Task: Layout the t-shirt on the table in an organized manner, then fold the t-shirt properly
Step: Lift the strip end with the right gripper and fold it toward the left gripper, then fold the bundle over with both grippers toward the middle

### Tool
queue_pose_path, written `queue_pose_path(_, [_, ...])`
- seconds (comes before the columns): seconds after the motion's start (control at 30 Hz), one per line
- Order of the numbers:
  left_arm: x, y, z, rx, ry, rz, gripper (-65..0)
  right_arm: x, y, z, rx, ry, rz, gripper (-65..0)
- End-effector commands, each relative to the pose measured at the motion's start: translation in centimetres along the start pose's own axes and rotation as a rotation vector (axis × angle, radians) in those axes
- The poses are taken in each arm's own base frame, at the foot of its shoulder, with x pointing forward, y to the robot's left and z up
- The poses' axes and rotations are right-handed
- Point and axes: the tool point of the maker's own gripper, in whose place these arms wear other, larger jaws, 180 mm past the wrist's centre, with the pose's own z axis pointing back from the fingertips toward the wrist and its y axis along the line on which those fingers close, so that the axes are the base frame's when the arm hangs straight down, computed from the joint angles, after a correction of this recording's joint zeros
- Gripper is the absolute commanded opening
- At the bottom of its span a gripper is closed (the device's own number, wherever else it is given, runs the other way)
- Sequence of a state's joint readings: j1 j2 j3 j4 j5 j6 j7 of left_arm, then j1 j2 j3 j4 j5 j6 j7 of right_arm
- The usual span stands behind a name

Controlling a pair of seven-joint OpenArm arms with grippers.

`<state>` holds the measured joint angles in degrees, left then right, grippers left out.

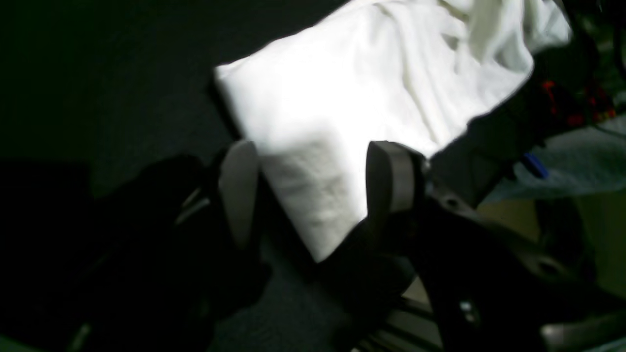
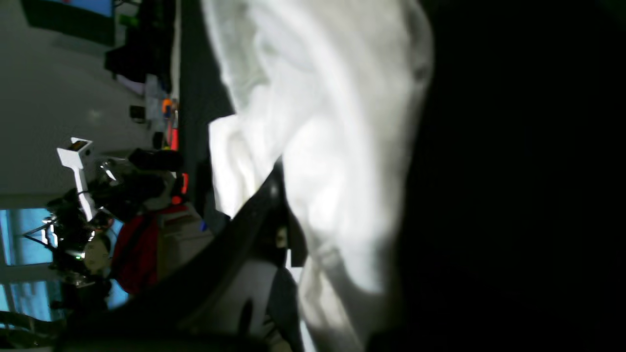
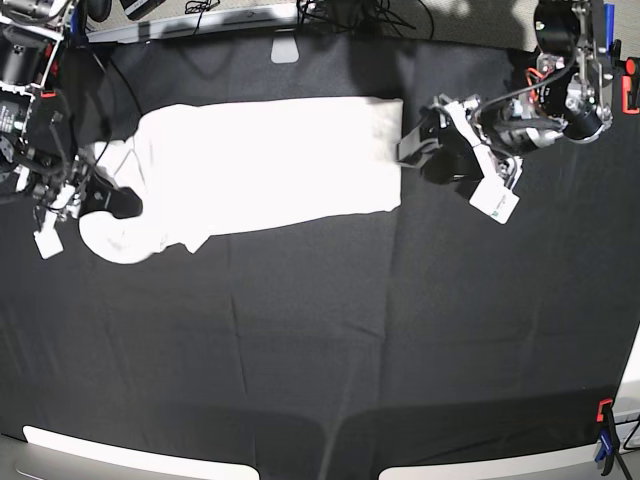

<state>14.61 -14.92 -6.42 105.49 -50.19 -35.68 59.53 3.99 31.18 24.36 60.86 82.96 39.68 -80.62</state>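
Both of my grippers sit at opposite ends of the t-shirt (image 3: 265, 165), which lies as a long white strip across the far half of the table (image 3: 330, 340), plain side up. My left gripper (image 1: 313, 188) reaches in high from the base view's right, forearm angled down toward the cloth, and its two fingers (image 1: 239, 190) stand wide apart, one on each side of the shirt's straight end. In the left wrist view the white corner runs down between them, but neither pad presses on it that I can see, so I hold nothing there.

My right gripper (image 3: 108, 203) is at the other end, on the base view's left, bent in over the bunched, rounded part of the shirt. Its jaws are nearly closed. The right wrist view shows wrinkled white fabric filling the frame right against my dark finger (image 2: 266, 205), yet I cannot tell whether cloth is actually pinched between the fingers or only lying against them.
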Motion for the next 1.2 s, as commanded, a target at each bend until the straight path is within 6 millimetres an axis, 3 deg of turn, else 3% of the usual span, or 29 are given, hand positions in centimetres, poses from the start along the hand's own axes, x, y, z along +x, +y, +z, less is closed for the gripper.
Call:
queue_pose_path(0.0, [1.8,-0.7,0.3,-0.026,-0.060,-0.027,-33.3,2.1,1.2,0.4,0.025,-0.051,0.053,-65.0])
queue_pose_path(0.27, [2.7,-1.4,0.6,-0.029,-0.076,-0.069,-33.3,2.1,6.0,-3.3,0.137,-0.081,0.151,-65.0])
queue_pose_path(0.43, [3.1,-1.5,0.9,-0.009,-0.075,-0.106,-33.3,0.8,7.2,-5.9,0.132,-0.054,0.181,-65.0])
queue_pose_path(0.7, [5.5,-3.6,1.8,-0.019,-0.127,-0.203,-33.3,-0.7,9.8,-9.3,0.217,-0.068,0.147,-65.0])
queue_pose_path(1.07, [5.5,-3.8,1.9,-0.020,-0.125,-0.210,-33.3,-4.6,15.2,-14.9,0.379,0.048,0.140,-65.0])
queue_pose_path(1.17, [5.5,-3.8,1.9,-0.020,-0.125,-0.209,-33.3,-6.0,15.0,-16.3,0.335,0.108,0.155,-65.0])
